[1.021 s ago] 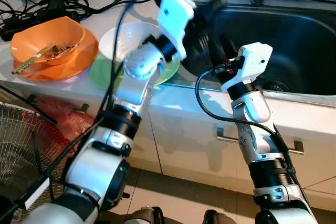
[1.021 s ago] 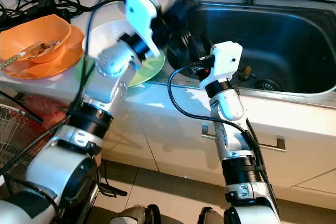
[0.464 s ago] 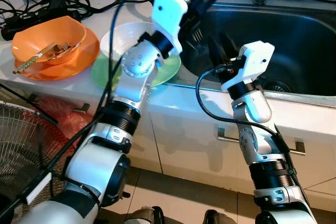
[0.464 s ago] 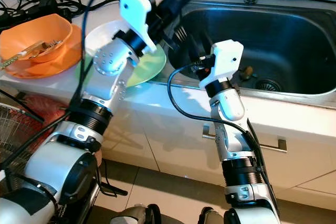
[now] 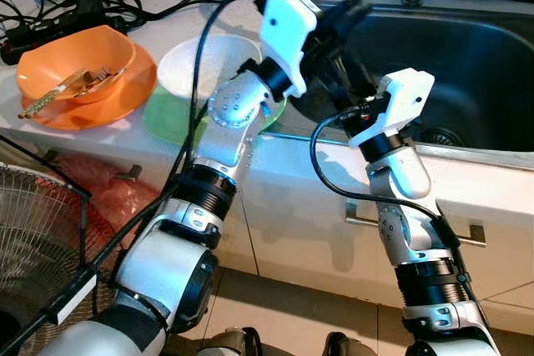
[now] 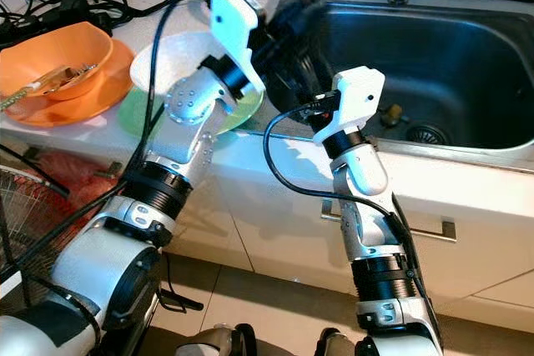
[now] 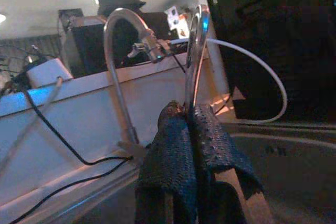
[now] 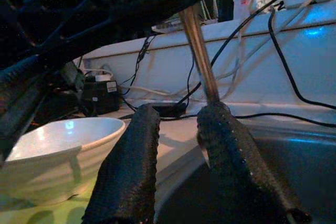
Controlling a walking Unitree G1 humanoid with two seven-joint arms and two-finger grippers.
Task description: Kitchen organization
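The left tool (image 7: 191, 145) pinches a metal utensil (image 7: 193, 56) upright over the sink (image 5: 467, 56) edge. The right tool (image 8: 176, 156), fingers slightly apart, hovers just beside its handle. A white bowl (image 5: 204, 68) sits on a green plate (image 5: 167, 118) on the table (image 5: 284, 152).

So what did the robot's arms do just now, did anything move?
The left gripper, pinching a thin metal utensil, barely moved over the sink's edge, close to the right gripper. That one stayed by the sink's edge, fingers apart. The bowl, the green plate and the orange bowl stayed put.
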